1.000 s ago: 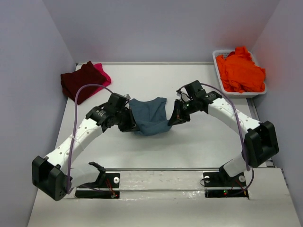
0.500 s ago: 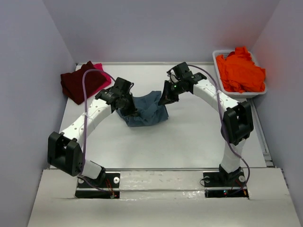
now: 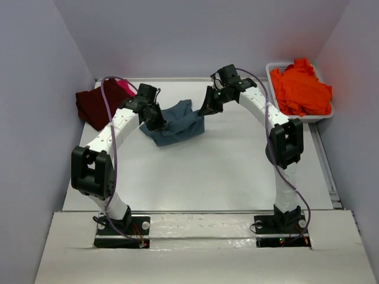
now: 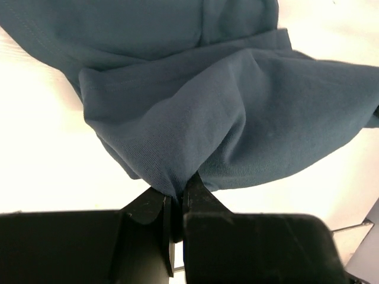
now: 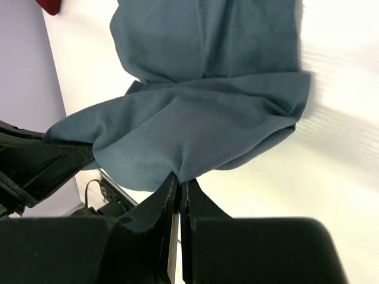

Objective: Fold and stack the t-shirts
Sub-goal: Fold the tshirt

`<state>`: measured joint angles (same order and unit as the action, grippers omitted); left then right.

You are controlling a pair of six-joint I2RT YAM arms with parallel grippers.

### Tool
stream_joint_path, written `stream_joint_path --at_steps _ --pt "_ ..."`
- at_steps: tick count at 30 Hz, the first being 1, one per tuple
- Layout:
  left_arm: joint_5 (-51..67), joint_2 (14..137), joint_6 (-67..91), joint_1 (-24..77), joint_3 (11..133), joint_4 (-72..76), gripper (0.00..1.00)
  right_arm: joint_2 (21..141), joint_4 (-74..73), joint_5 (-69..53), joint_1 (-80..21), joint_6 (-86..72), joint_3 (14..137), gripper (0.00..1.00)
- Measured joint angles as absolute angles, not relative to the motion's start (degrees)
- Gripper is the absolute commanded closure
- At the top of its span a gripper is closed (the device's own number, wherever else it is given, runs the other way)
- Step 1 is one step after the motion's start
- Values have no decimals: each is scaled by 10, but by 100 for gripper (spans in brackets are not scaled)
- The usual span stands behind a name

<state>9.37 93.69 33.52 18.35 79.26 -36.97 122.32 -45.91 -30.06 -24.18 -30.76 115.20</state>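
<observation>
A slate teal-blue t-shirt [image 3: 176, 122] hangs bunched between my two grippers, its lower part trailing on the table. My left gripper [image 3: 159, 123] is shut on its left edge, the cloth pinched between the tips [image 4: 177, 190]. My right gripper [image 3: 205, 110] is shut on its right edge [image 5: 179, 180]. The cloth sags in folds between them [image 4: 237, 106] [image 5: 207, 118]. A dark maroon t-shirt [image 3: 95, 105] lies folded at the far left on top of a bright pink one [image 3: 126, 89]. Vivid orange t-shirts [image 3: 302, 90] are heaped at the far right.
The orange heap fills a white plastic tub [image 3: 303, 118] in the far right corner. Grey walls enclose the table on the left, back and right. Both arm bases sit at the near edge [image 3: 201, 228].
Both arms have stretched toward the far side of the table, carrying the teal-blue shirt with them. The shirt now sits farther back, closer to the maroon pile.
</observation>
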Motion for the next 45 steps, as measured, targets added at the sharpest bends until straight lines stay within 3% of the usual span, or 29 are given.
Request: stream_joint_path --at_steps 6,15,21,28,36,45 --pt "126 934 330 188 787 -373 94 1201 -469 -322 -240 -298 1119 93" --pt "201 843 337 283 634 -373 94 1020 -502 -374 -240 -273 865 93" --pt "234 752 373 351 516 -375 94 922 -533 -398 -243 -256 753 93" --pt "242 666 422 397 475 -395 94 862 -549 -419 -250 -253 648 93" --pt "229 639 451 411 507 -436 94 827 -555 -406 -252 -265 646 93" --pt "166 700 433 411 652 -480 94 864 -556 -345 -252 -273 802 93"
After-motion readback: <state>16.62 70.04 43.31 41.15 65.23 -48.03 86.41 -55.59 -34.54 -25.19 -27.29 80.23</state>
